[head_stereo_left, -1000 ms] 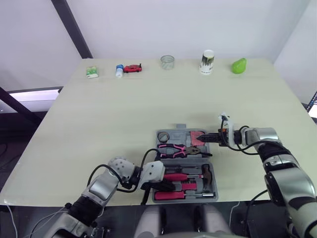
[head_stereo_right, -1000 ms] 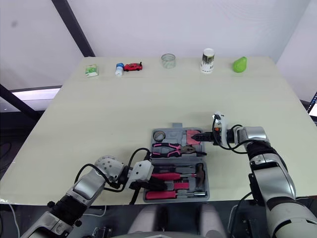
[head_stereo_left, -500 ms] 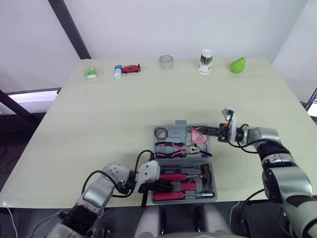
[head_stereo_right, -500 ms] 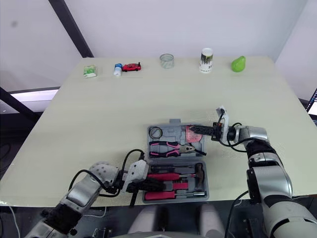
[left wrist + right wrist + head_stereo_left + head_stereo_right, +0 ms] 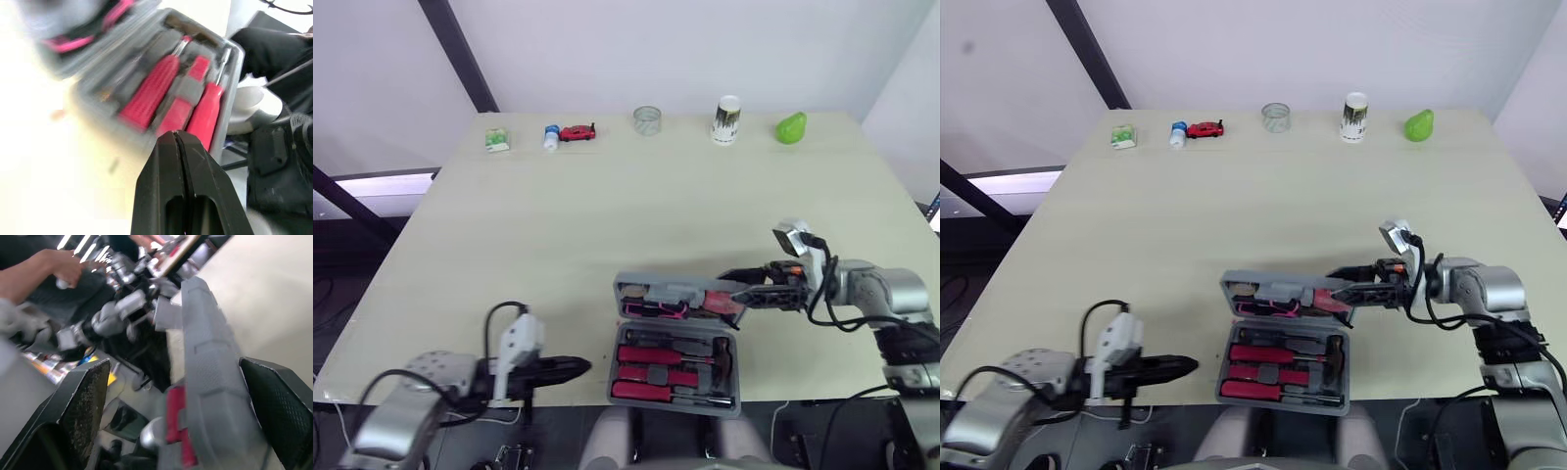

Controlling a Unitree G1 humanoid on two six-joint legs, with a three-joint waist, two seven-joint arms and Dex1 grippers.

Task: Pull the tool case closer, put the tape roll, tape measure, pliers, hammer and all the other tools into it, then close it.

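The right gripper point(image 5: 732, 291), fingers wide, tips up the grey lid point(image 5: 658, 291) of the grey plastic tool case point(image 5: 677, 407) at its fingertips to shut it, while the left gripper point(image 5: 582, 366) waits beside the case, pinched closed on nothing

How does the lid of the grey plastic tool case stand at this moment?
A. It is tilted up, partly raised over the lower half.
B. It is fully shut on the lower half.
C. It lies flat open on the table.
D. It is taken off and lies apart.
A: the lid of the grey plastic tool case stands tilted over the tools in the lower half, with the right gripper at its edge.
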